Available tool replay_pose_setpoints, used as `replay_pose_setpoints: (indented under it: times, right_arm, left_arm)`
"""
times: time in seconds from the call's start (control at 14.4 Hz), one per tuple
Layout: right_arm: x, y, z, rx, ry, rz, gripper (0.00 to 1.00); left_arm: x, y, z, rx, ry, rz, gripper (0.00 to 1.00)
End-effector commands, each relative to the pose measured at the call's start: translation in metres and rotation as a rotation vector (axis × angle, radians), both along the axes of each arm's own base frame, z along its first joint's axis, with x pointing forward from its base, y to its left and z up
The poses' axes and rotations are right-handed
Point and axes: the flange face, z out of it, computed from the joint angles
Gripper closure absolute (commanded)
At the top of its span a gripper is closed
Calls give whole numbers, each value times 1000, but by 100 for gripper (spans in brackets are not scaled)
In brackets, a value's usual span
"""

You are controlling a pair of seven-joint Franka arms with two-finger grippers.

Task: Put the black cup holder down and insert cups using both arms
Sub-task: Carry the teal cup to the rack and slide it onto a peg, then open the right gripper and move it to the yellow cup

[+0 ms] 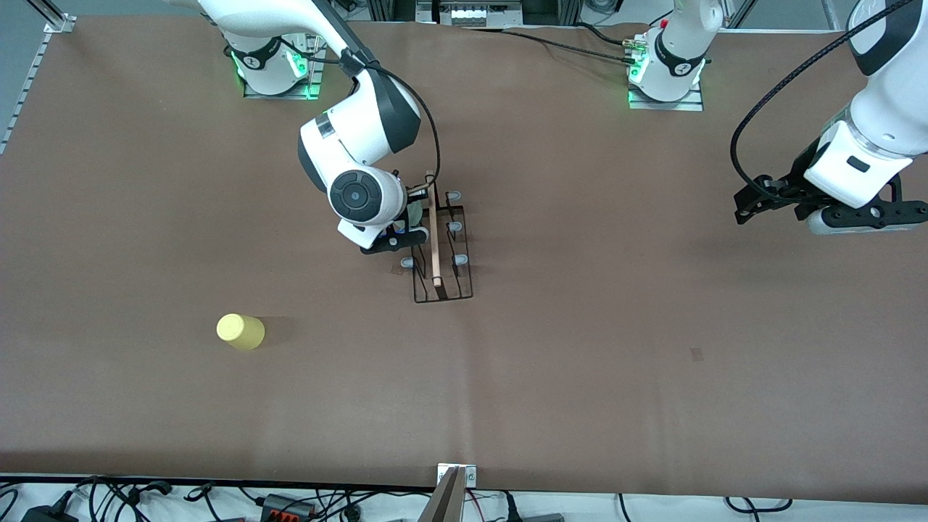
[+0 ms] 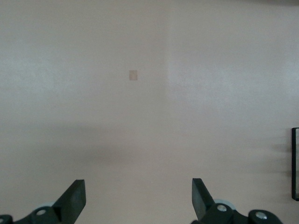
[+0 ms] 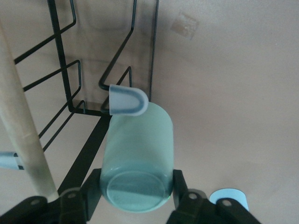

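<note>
The black cup holder [image 1: 444, 297] stands mid-table, its wooden rod handle [image 1: 433, 239] on top. My right gripper [image 1: 413, 217] is at the rack's side toward the right arm's end, letting go of a pale green cup [image 3: 138, 144]. The cup's mouth is against a grey-tipped peg [image 3: 126, 100], its base toward the wrist camera. A finger [image 3: 181, 186] stands at each side of the cup. The rack's black base bar [image 3: 86, 158] and the handle [image 3: 21, 126] show beside it. A yellow cup [image 1: 241, 331] sits alone, nearer the front camera, toward the right arm's end. My left gripper [image 1: 750, 201] waits open over bare table [image 2: 138, 196].
Several more grey-tipped pegs [image 1: 455, 227] stick up along the rack, and one tip [image 3: 229, 198] lies close by my right gripper. A small patch of tape [image 1: 696, 354] marks the brown table cover. Cables run along the table's front edge [image 1: 290, 500].
</note>
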Motion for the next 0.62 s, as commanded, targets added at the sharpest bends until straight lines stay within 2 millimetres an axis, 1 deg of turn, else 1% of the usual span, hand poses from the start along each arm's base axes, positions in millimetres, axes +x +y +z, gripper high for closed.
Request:
replay_pose_setpoints:
  times: [0.0,0.07,0.21,0.35,0.42,0.56]
  right_arm:
    - [5,8,19,-7,-29,-39,0]
    - [12,10,35,-1,-59,-56,0]
    - [25,-7,70,-5,-89,-116,0]
    - [59,-55,96,-47,-178,-184,0]
    - [78,-85,102,-93,-226,-218,0]
    - [106,-140,99,-133,-254,-298,0]
  left_arm:
    - [1,-1,6,-17,6,2,0]
    - [1,-1,6,-17,6,2,0]
    - [1,-1,7,-18,3,2,0]
    - [1,-1,7,-18,5,2,0]
    - [1,-1,7,-18,5,2,0]
    - [1,-2,7,-18,5,0,0]
